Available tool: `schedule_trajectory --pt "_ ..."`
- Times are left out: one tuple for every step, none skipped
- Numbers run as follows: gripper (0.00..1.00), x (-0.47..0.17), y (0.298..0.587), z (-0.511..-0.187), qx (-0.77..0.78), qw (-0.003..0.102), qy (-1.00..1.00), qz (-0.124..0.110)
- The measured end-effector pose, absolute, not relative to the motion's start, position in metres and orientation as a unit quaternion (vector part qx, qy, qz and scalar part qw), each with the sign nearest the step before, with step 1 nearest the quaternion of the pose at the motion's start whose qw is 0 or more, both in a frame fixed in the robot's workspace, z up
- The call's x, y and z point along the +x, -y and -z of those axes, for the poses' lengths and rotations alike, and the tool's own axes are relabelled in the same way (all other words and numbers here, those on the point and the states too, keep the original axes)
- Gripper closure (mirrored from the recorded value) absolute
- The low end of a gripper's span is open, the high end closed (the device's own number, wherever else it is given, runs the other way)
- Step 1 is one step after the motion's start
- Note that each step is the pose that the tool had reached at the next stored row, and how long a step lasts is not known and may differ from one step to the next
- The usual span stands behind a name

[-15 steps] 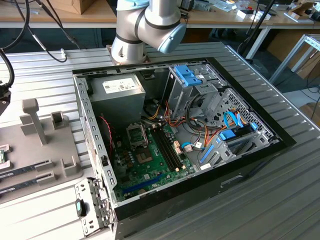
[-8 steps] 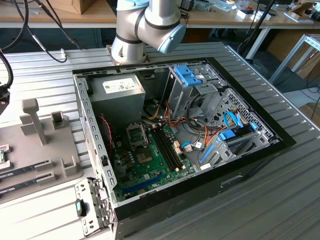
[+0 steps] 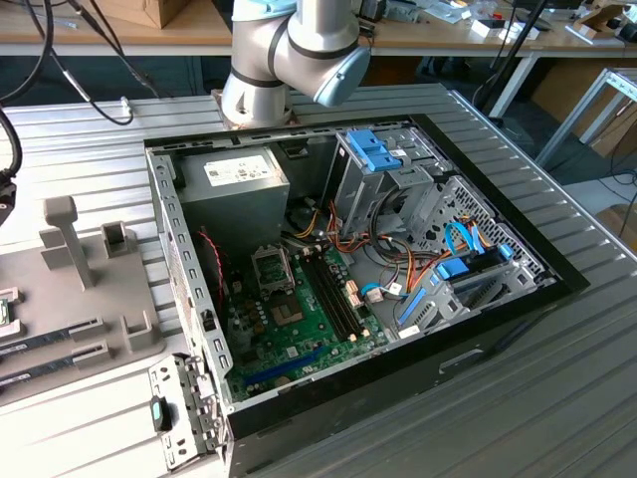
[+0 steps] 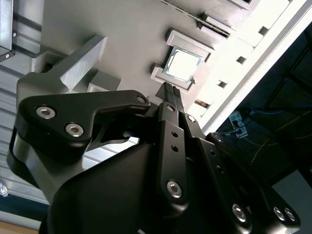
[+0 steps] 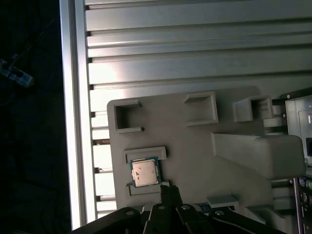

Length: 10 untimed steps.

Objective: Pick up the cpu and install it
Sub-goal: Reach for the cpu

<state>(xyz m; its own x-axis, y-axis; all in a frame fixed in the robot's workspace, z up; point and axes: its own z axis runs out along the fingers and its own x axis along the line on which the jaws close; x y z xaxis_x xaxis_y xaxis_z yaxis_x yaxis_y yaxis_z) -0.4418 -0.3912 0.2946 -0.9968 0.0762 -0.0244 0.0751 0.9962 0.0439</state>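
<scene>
We see the cpu (image 5: pixel 145 172) lying flat, silvery plate up, in its nest on the grey holder tray (image 5: pixel 195 146), between two raised ledges. Our gripper (image 5: pixel 168 187) hangs just beside it, fingers pressed together, holding nothing. The tray rests on the ribbed metal table (image 5: pixel 195 48)

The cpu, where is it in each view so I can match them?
Exterior view: the cpu is probably the greenish sliver cut off at the exterior view's left edge, on the grey tray.
Second wrist view: cpu on the tray, apart from the post.
First wrist view: likewise.
Shared landmark: the tray's tall post.
</scene>
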Motion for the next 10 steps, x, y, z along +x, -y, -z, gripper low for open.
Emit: schedule_trajectory --pt "0.89 -0.4425 0.3911 -0.2944 0.038 0.013 -0.999 -0.021" --pt "0.89 -0.4430 0.3910 -0.2943 0.038 0.013 -0.999 -0.022" --pt "0.89 -0.4434 0.3909 -0.2943 0.038 0.013 -0.999 -0.021" --pt "0.89 -0.4440 0.3904 -0.2943 0.038 0.013 -0.999 -0.022" --pt "0.89 -0.4445 0.3901 -0.2942 0.038 0.013 -0.999 -0.021" --pt "0.89 -0.4451 0.3898 -0.2942 0.038 0.013 -0.999 -0.021" --pt "0.89 -0.4457 0.3894 -0.2941 0.038 0.013 -0.999 -0.021" --pt "0.89 -0.4462 0.3892 -0.2941 0.038 0.013 -0.999 -0.021" --pt "0.89 -0.4467 0.3891 -0.2940 0.038 0.013 -0.999 -0.021" --pt "0.89 -0.4474 0.3890 -0.2940 0.038 0.013 -0.999 -0.021"
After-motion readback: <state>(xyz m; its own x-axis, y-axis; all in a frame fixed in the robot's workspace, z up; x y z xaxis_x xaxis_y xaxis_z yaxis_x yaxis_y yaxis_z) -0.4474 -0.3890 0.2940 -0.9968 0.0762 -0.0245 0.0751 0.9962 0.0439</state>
